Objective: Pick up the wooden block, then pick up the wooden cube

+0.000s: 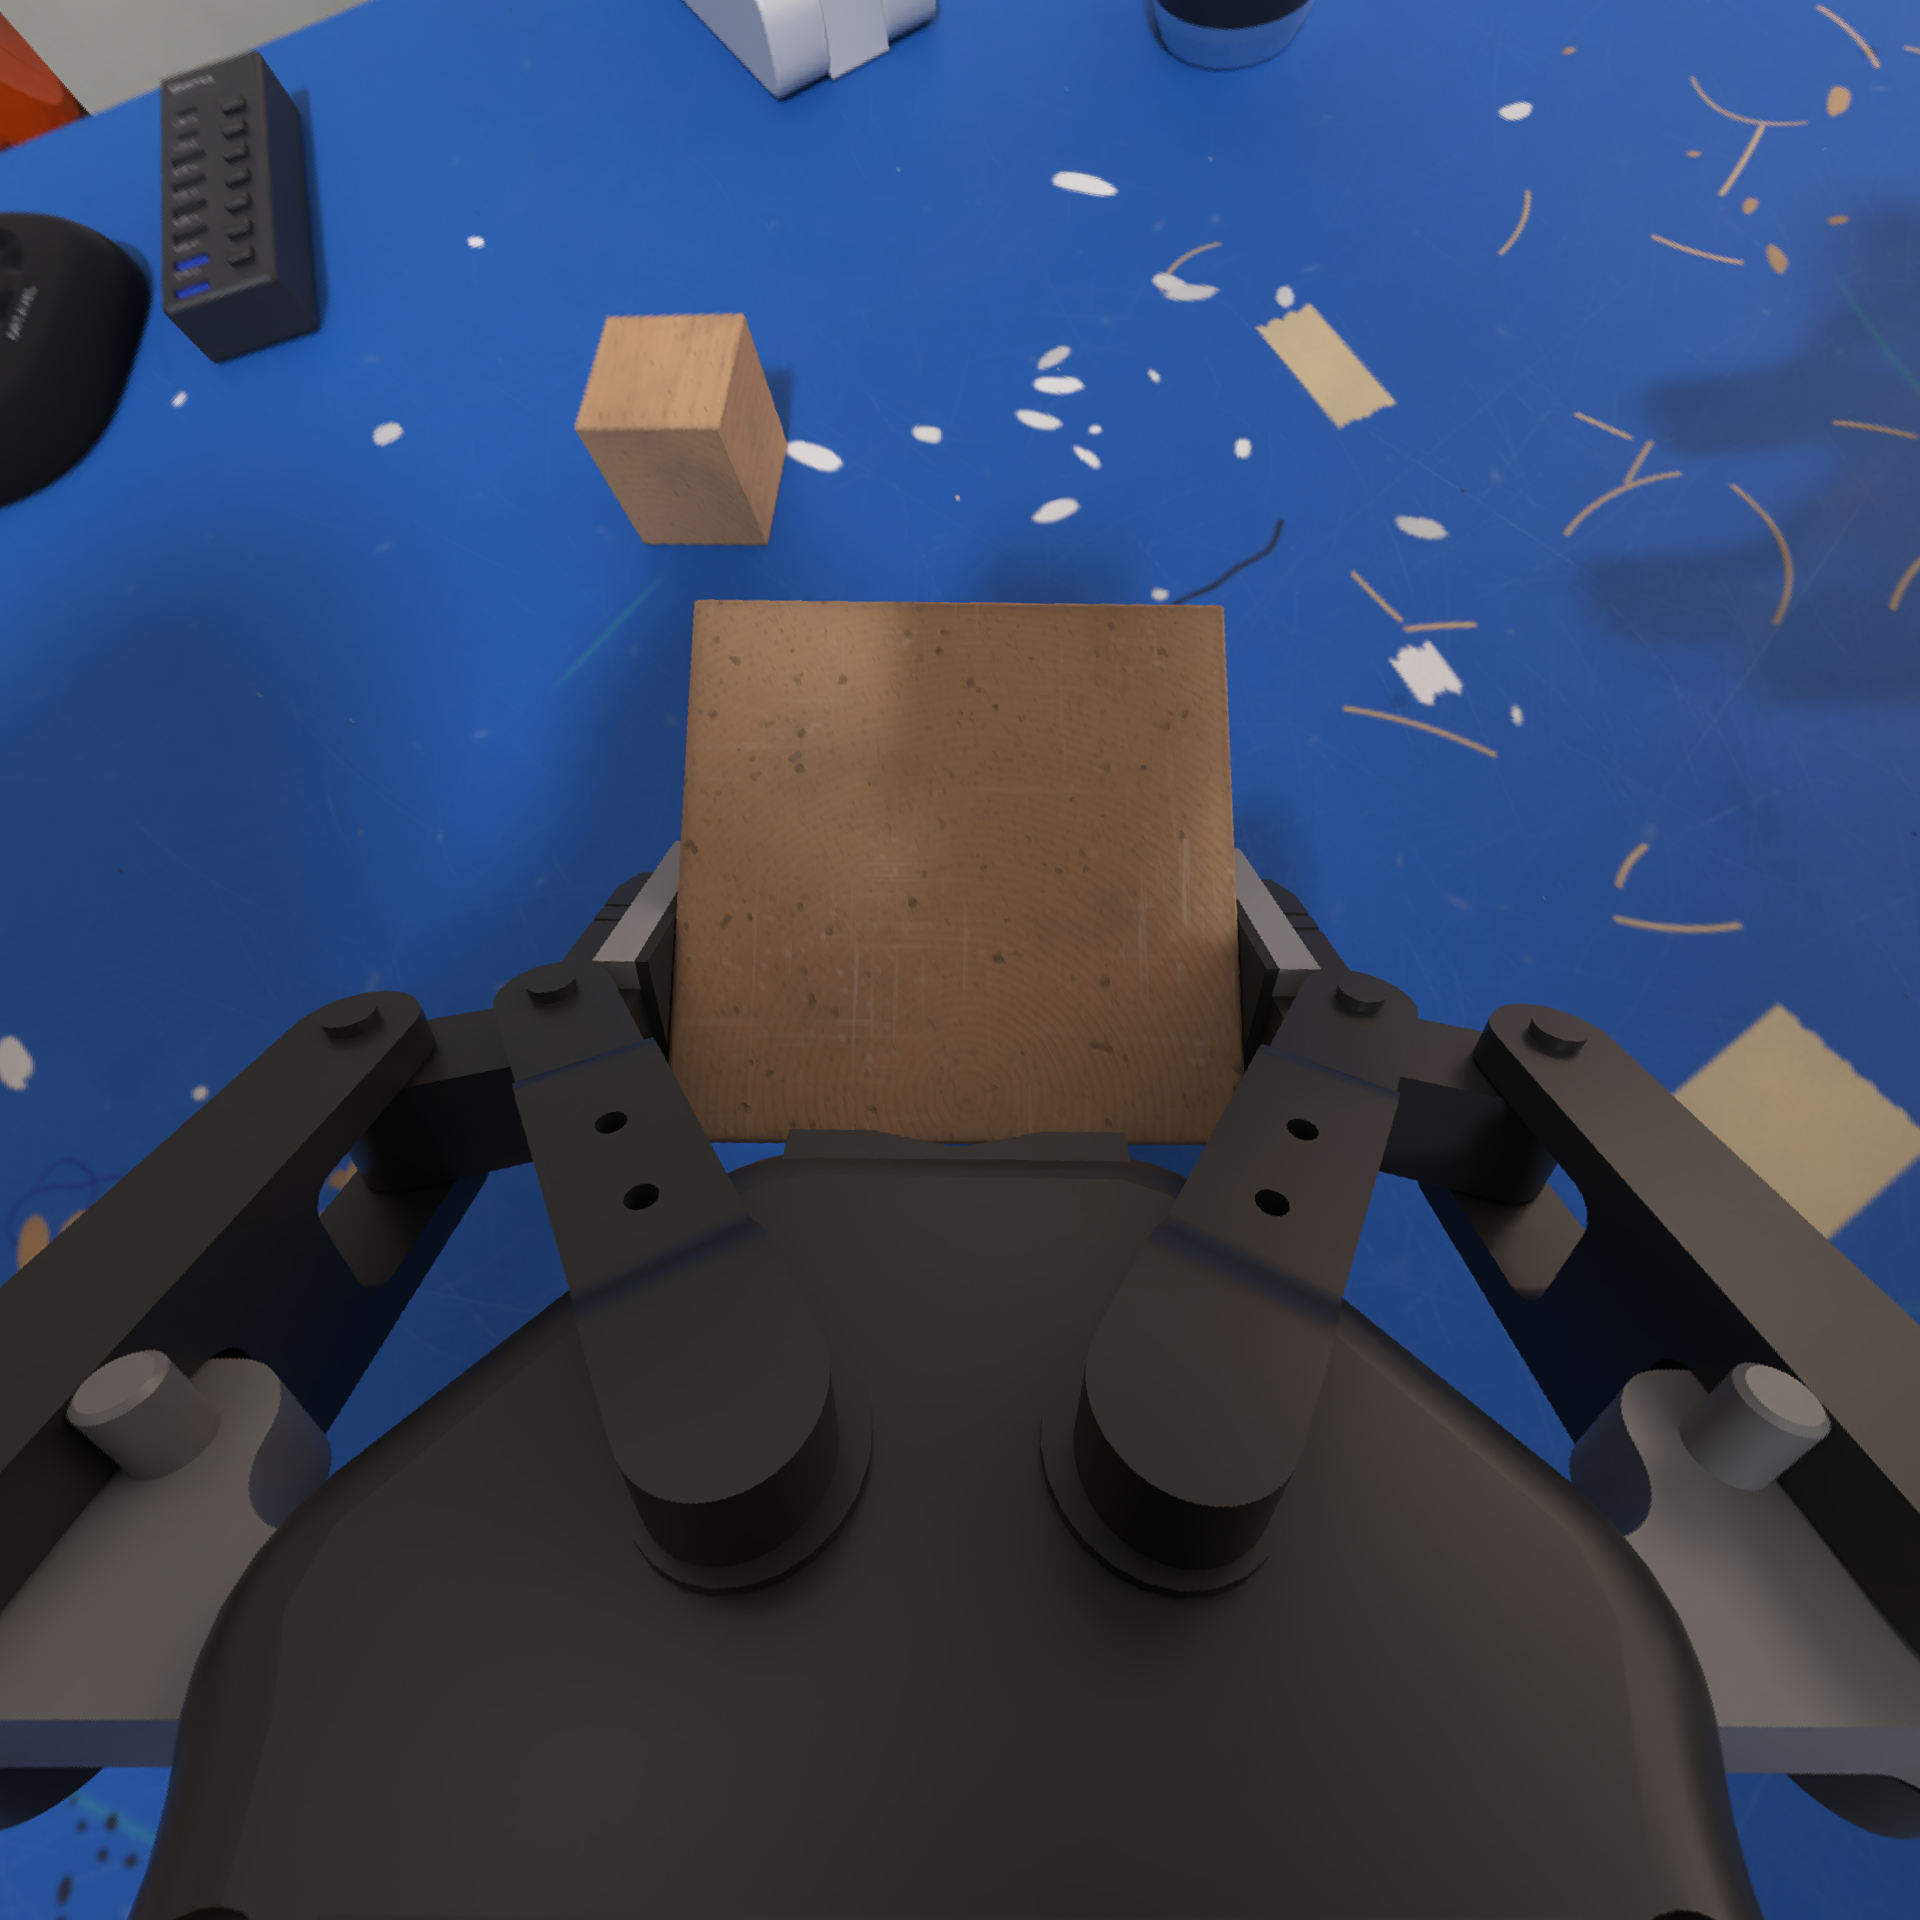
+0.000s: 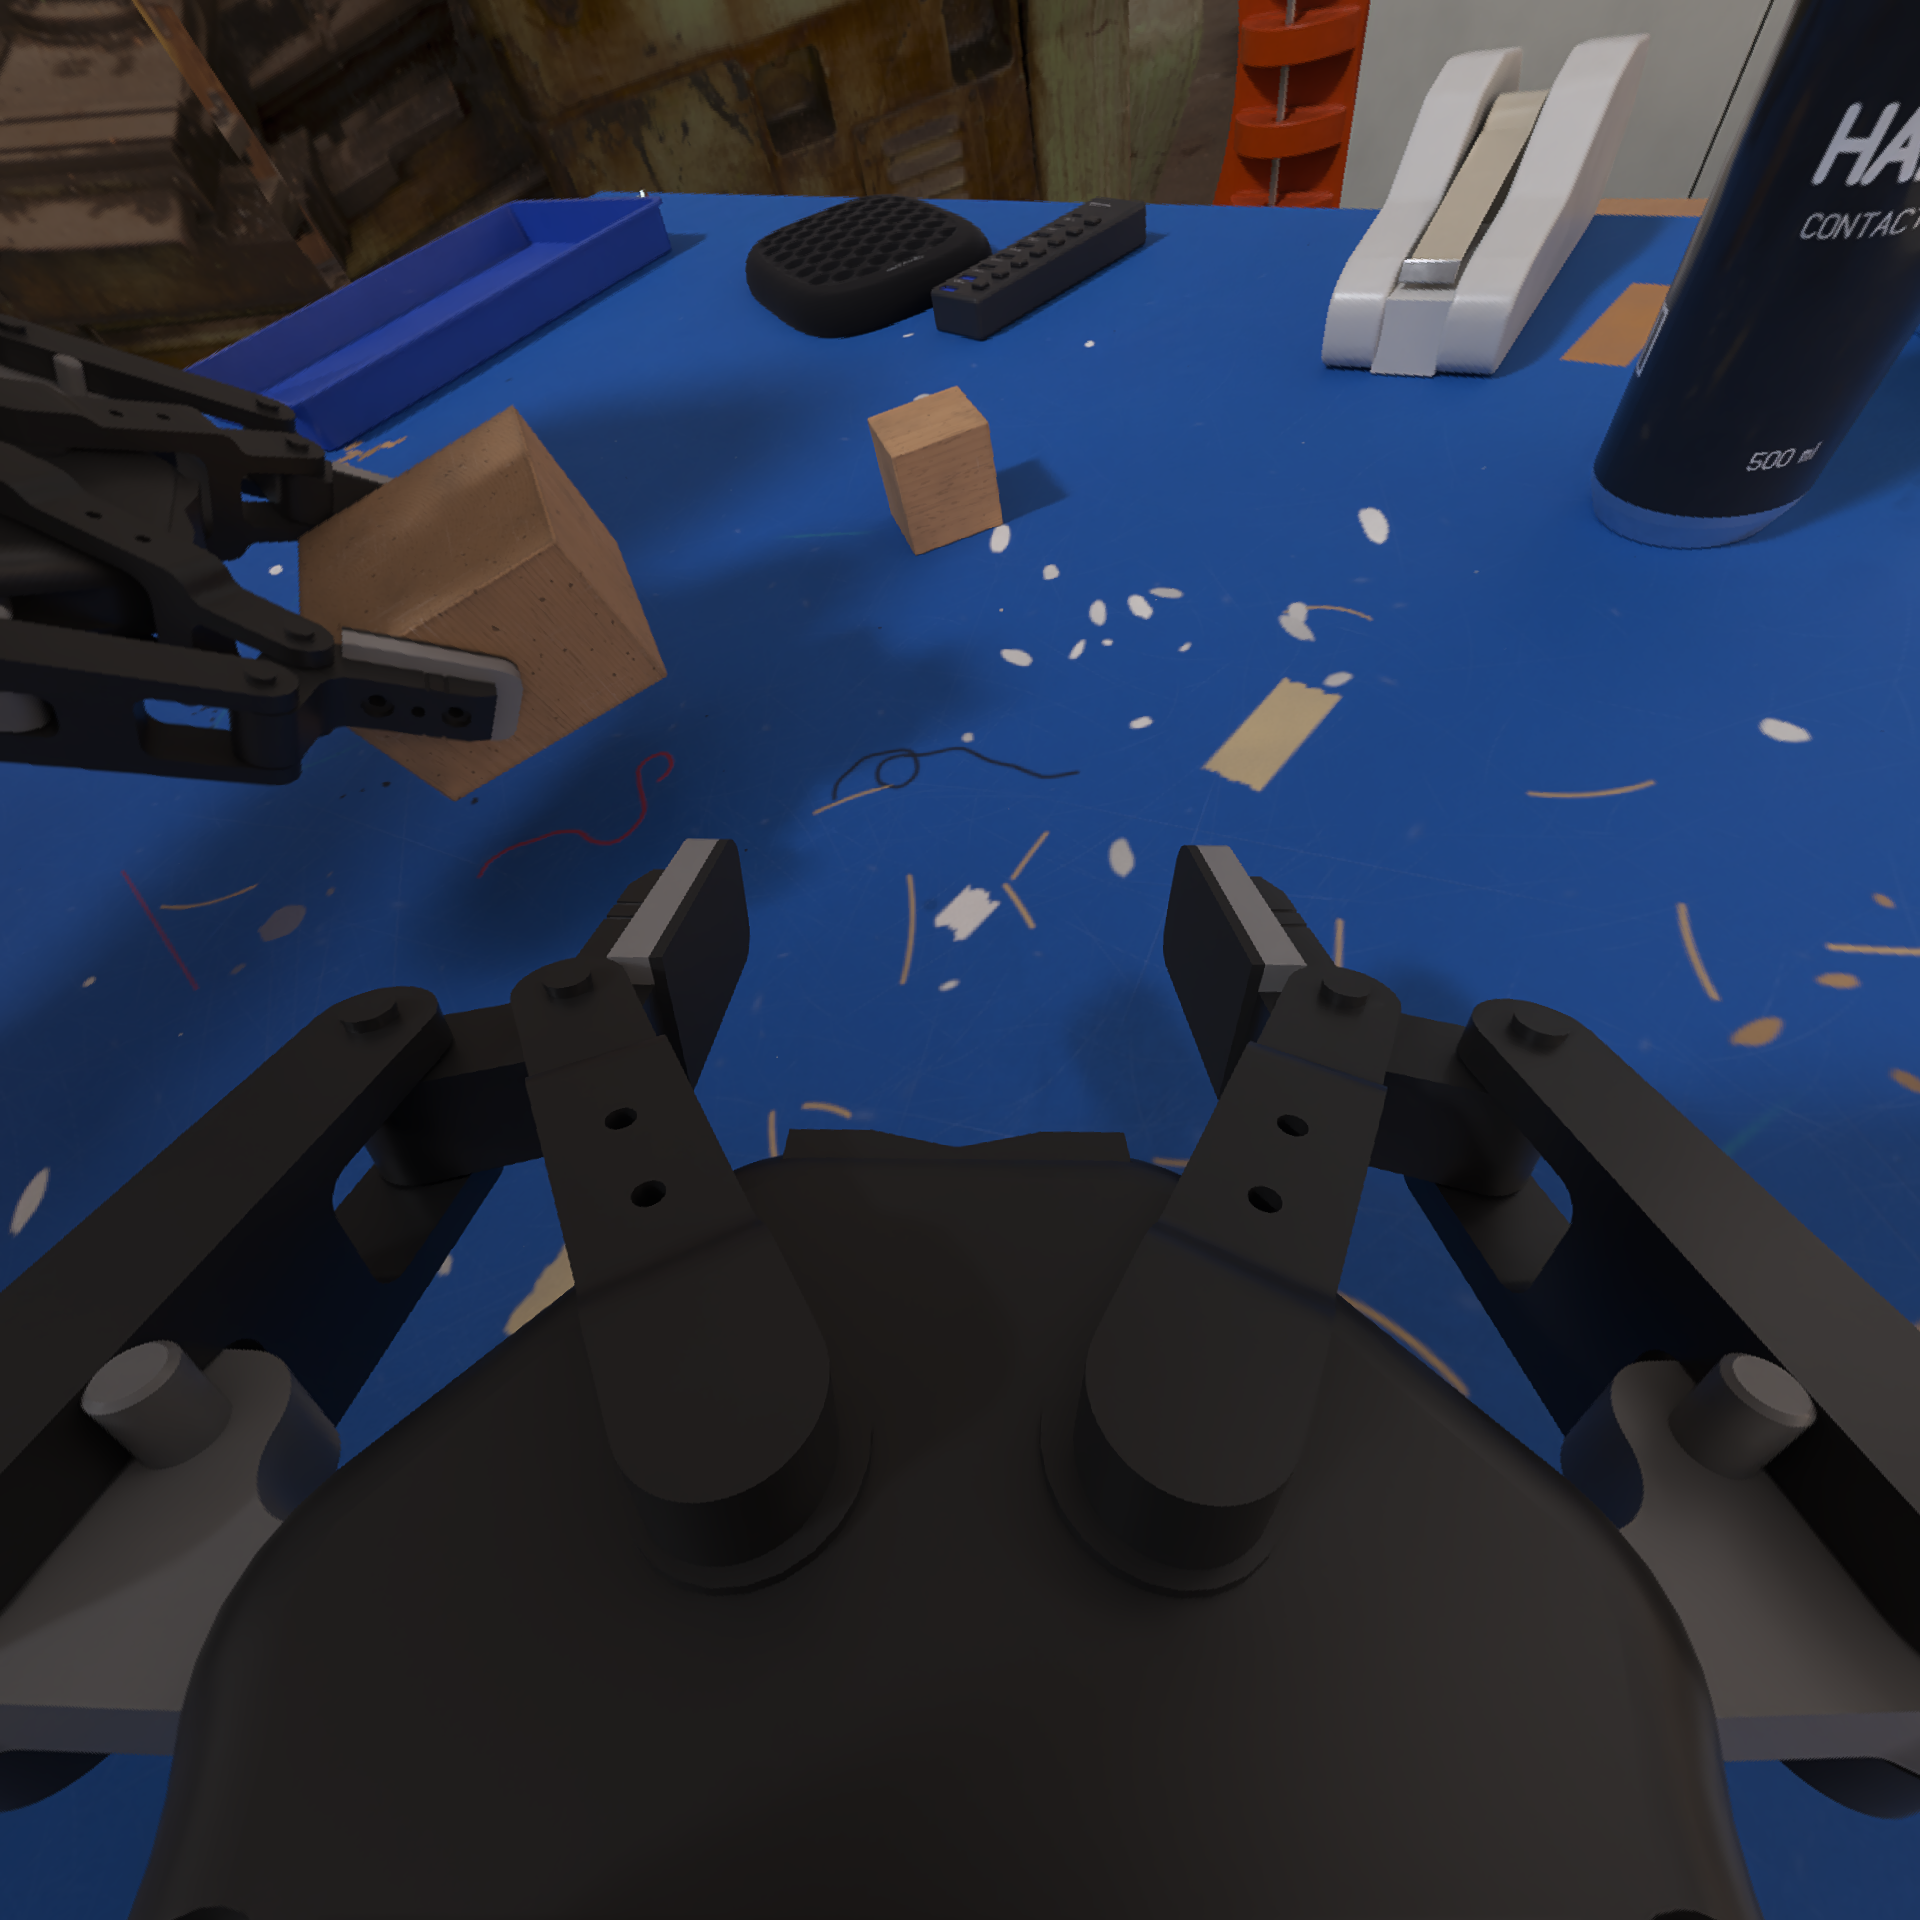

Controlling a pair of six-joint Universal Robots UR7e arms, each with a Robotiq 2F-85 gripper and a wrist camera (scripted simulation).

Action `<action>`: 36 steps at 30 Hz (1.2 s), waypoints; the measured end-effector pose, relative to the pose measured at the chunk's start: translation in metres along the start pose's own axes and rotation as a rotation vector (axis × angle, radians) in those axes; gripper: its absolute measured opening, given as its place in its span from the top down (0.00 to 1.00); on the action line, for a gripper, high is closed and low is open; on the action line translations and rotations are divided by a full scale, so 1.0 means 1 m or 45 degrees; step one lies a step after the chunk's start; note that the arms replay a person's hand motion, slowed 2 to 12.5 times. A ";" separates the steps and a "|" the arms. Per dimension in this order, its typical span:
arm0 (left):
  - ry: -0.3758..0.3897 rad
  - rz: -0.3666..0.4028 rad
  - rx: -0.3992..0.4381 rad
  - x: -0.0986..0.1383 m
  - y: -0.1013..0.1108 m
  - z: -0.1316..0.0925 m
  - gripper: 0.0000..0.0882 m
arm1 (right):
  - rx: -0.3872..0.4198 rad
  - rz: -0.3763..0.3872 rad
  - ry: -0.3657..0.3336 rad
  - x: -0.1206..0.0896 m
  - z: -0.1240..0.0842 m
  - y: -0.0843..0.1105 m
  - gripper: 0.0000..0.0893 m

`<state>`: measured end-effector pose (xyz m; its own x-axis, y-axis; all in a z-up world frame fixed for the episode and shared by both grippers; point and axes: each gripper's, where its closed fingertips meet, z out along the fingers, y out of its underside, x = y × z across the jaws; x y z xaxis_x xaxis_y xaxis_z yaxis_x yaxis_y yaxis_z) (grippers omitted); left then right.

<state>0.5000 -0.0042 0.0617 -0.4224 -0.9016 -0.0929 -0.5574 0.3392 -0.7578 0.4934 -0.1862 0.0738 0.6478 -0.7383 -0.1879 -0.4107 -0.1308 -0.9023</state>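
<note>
My left gripper point(image 1: 956, 883) is shut on a large speckled wooden cube point(image 1: 956, 831), fingers on its left and right faces. In the right wrist view the same gripper point(image 2: 431, 582) holds this cube point(image 2: 488, 582) tilted, above the blue table at the left. A smaller, lighter, upright wooden block point(image 1: 681, 426) stands on the table beyond the held cube and to its left; it also shows in the right wrist view point(image 2: 935, 468). My right gripper point(image 2: 951, 873) is open and empty above the table, well short of the block.
The blue table point(image 2: 1455, 727) is strewn with flat flecks and tape scraps. At the back are a blue tray point(image 2: 436, 301), a black rounded speaker point(image 2: 862, 260), a black port hub point(image 2: 1039, 265), a white dispenser point(image 2: 1455, 239) and a dark spray can point(image 2: 1766, 312).
</note>
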 end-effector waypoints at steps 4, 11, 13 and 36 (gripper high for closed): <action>0.029 -0.031 -0.001 0.005 0.010 -0.002 0.16 | -0.004 -0.009 0.002 -0.001 0.002 0.001 0.20; 0.043 -0.061 0.002 0.007 0.019 -0.005 0.16 | -0.001 -0.023 0.011 -0.004 0.003 -0.001 0.19; 0.046 -0.065 0.005 0.007 0.020 -0.006 0.16 | 0.002 -0.024 0.012 -0.005 0.004 -0.002 0.19; 0.062 -0.102 0.025 -0.014 0.022 -0.012 0.16 | -0.125 -0.395 0.043 -0.007 0.091 -0.058 0.15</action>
<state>0.4852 0.0193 0.0541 -0.4118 -0.9113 -0.0004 -0.5766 0.2610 -0.7742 0.5709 -0.1129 0.0917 0.7305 -0.6749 0.1045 -0.2582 -0.4145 -0.8727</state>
